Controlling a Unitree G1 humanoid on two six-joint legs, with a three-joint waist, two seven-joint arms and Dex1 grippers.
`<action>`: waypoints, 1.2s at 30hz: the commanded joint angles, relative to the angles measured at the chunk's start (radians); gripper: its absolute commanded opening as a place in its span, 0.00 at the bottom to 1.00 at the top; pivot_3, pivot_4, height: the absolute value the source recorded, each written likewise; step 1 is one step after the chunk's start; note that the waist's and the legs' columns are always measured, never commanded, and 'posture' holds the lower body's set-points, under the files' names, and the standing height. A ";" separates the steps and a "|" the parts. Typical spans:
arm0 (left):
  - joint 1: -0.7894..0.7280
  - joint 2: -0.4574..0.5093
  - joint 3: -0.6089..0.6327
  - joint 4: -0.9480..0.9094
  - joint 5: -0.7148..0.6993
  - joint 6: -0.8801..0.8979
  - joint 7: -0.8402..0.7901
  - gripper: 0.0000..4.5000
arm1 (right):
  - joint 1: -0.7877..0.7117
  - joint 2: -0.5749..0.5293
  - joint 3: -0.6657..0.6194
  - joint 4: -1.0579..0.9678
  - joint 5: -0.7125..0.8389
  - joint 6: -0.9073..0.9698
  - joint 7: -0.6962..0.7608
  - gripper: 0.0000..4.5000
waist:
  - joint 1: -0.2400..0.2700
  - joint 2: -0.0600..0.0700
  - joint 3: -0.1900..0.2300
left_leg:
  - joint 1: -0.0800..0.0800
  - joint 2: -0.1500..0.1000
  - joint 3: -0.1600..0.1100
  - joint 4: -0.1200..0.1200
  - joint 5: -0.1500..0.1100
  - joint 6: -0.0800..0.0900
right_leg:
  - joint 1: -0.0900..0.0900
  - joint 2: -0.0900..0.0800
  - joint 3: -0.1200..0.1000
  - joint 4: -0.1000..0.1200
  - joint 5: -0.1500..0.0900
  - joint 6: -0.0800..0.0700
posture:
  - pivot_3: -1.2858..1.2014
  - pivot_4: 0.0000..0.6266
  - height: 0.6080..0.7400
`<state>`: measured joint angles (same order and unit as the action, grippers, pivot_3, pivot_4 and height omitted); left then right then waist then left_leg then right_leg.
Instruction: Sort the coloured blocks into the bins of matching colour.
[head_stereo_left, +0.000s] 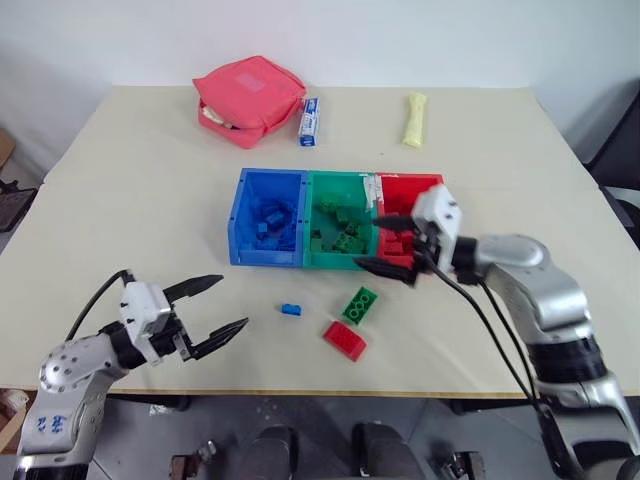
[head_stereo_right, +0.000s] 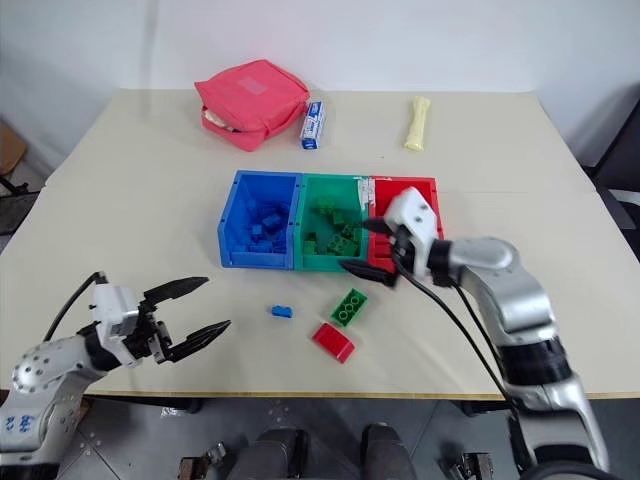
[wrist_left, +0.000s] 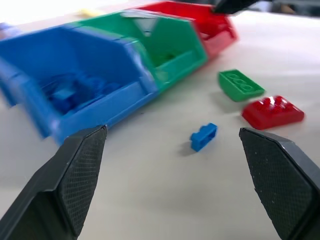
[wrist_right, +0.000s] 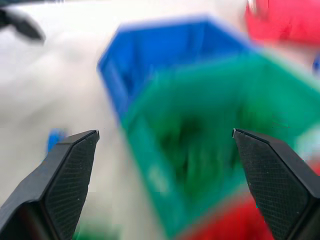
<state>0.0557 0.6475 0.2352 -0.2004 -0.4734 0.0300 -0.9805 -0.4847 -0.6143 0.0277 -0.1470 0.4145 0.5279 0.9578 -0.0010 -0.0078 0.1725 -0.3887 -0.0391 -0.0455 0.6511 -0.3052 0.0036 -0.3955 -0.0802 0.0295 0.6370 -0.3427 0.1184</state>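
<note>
We see the right gripper (head_stereo_left: 388, 243) spread wide and empty over the front of the red bin (head_stereo_left: 432, 186), and the left gripper (head_stereo_left: 218, 308), also spread, well left of the blue block (head_stereo_left: 291, 309) on the table (head_stereo_left: 130, 200).

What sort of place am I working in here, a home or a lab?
Probably a lab or test room, not a home: a plain beige table against a bare white wall, with the bins, loose blocks and a pink pouch laid out like a staged exercise.
</note>
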 joint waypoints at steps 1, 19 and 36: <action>-0.070 0.041 -0.073 0.042 0.052 -0.070 -0.104 1.00 | 0.161 -0.092 -0.176 -0.154 0.089 -0.050 0.075 0.99 | 0.000 0.000 0.000 | 0.000 0.000 0.000 0.000 0.000 0.000 | 0.000 0.000 0.000 0.000 0.000 0.000 | 0.52 0.24 1.00; -0.242 0.040 -0.126 0.184 0.022 -0.068 -0.219 1.00 | 0.327 -0.238 -0.071 0.004 -0.112 -0.410 0.283 0.99 | -0.021 0.001 0.000 | 0.005 0.002 0.003 0.000 0.001 -0.001 | 0.001 0.002 0.002 0.004 0.000 0.000 | 0.52 0.24 1.00; -0.054 0.075 -0.042 0.021 -0.005 0.001 -0.165 1.00 | -0.225 0.057 0.371 0.481 -0.368 -0.686 0.463 0.99 | -0.025 0.000 0.001 | 0.002 0.001 0.001 0.001 0.001 -0.002 | -0.001 0.001 0.000 0.005 0.000 0.000 | 0.52 0.24 1.00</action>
<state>-0.0013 0.7141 0.1644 -0.1457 -0.4645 0.0358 -1.1494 -0.6939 -0.5640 0.3912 0.3158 0.0512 -0.1368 1.3923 -0.0260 -0.0073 0.1731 -0.3869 -0.0380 -0.0446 0.6525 -0.3045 0.0021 -0.3970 -0.0794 0.0294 0.6426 -0.3426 0.1186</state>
